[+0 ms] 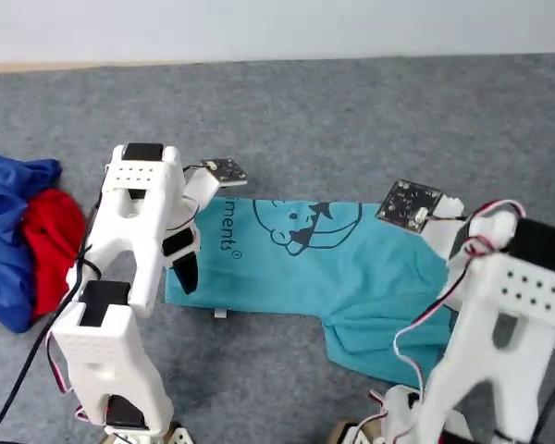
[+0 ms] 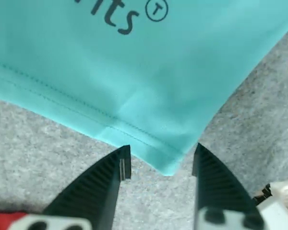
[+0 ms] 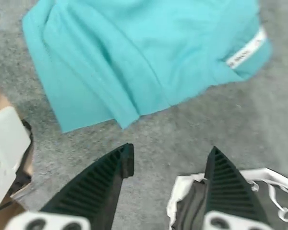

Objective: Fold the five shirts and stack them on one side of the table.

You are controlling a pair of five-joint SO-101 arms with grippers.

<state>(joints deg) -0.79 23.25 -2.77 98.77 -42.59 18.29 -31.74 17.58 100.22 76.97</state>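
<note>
Hovering, left gripper (image 2: 162,154) and right gripper (image 3: 170,154) both spread apart.
Limp, light teal shirt (image 2: 149,72): I'd pinch its hem corner (image 2: 167,163).

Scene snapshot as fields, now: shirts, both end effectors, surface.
teal shirt: lying flat mid-table, print up, one end bunched
blue shirt: crumpled near the table's edge, touching the red shirt
red shirt: crumpled against the blue shirt
left end effector: open, at the teal shirt's hem corner
right end effector: open, over bare table beside the bunched end
table: grey, carpet-like
</note>
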